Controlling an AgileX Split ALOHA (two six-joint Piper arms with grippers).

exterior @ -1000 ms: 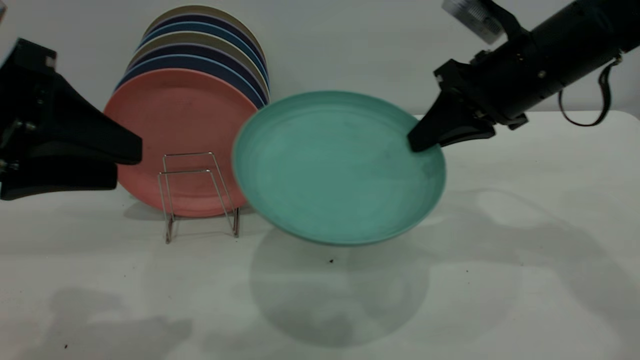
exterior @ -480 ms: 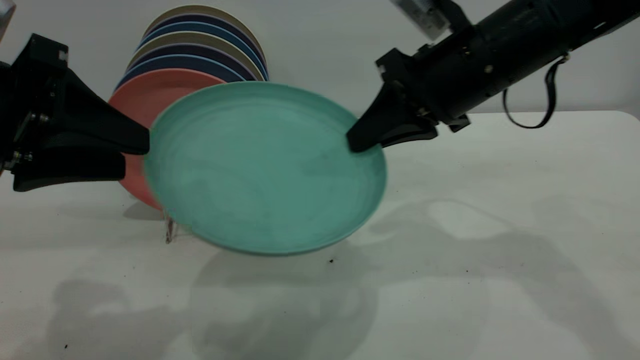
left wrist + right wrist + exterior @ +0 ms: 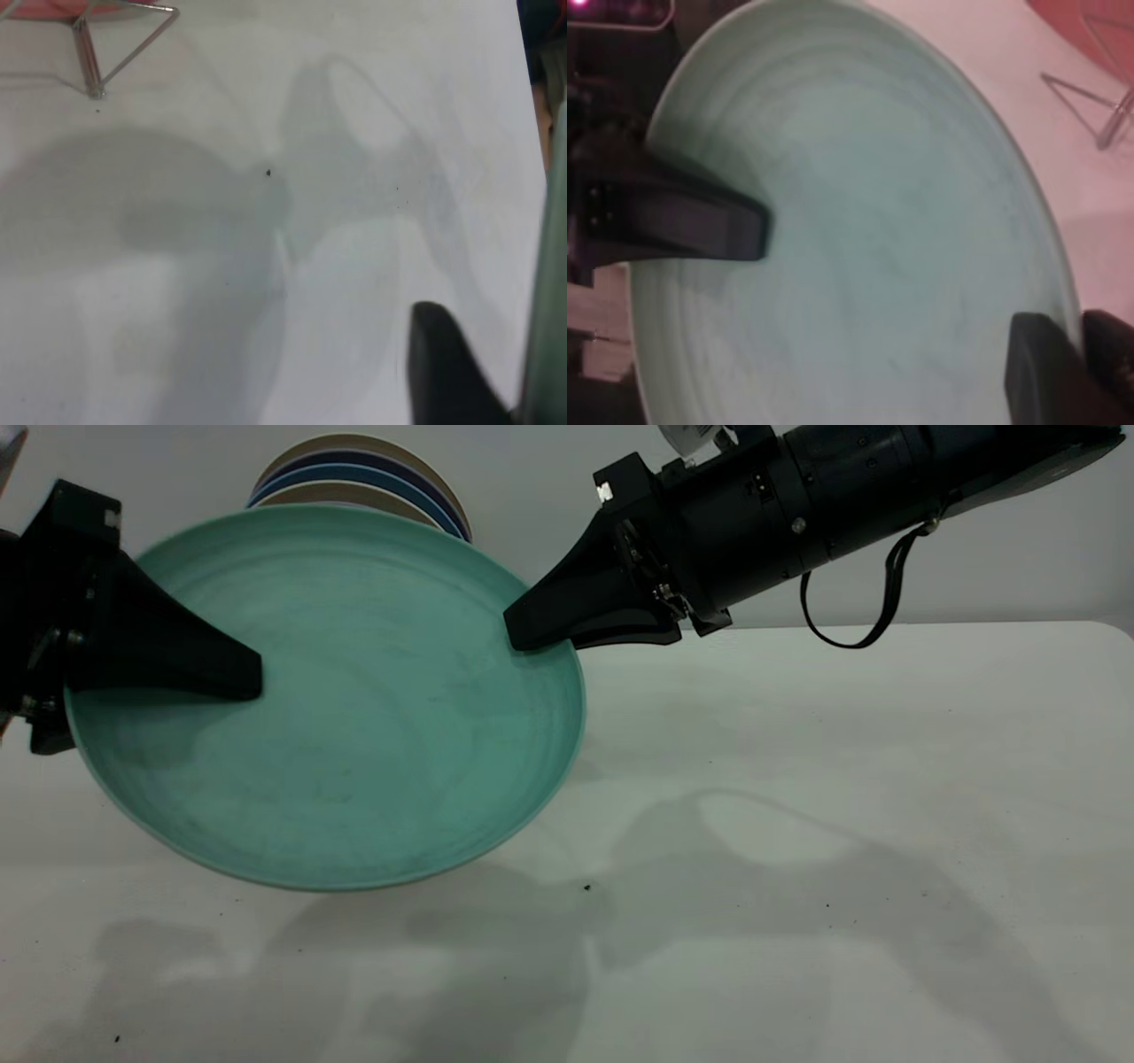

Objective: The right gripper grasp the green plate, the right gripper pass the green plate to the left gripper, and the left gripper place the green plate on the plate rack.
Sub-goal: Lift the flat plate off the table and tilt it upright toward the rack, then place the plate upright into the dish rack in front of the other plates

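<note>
Up at the right side of the exterior view, the right gripper (image 3: 532,627) reaches in from its dark arm and is clamped on the near-right rim of the green plate (image 3: 354,717), one tapered finger lying across the plate's upper face. Its own wrist view shows the same pinch, with a finger on each side of the rim (image 3: 1063,372). Opposite it, the left gripper (image 3: 239,677) comes in from the left edge; one long black finger (image 3: 177,660) lies over the plate's face, well inside the rim, while the other is hidden behind the plate. From the left wrist view the plate's edge (image 3: 545,292) runs just beside one dark fingertip (image 3: 447,372), so the jaws straddle the plate, but I cannot tell whether they have closed on it.

The plate hangs in the air between the two grippers, tilted with its face toward the camera, above the white table (image 3: 842,824), where its shadow falls. Behind it, the tops of stacked plates (image 3: 372,474) in beige and blue stand on edge. The wire plate rack (image 3: 124,35) shows only in the wrist views, with a pink plate (image 3: 1090,22) behind it.
</note>
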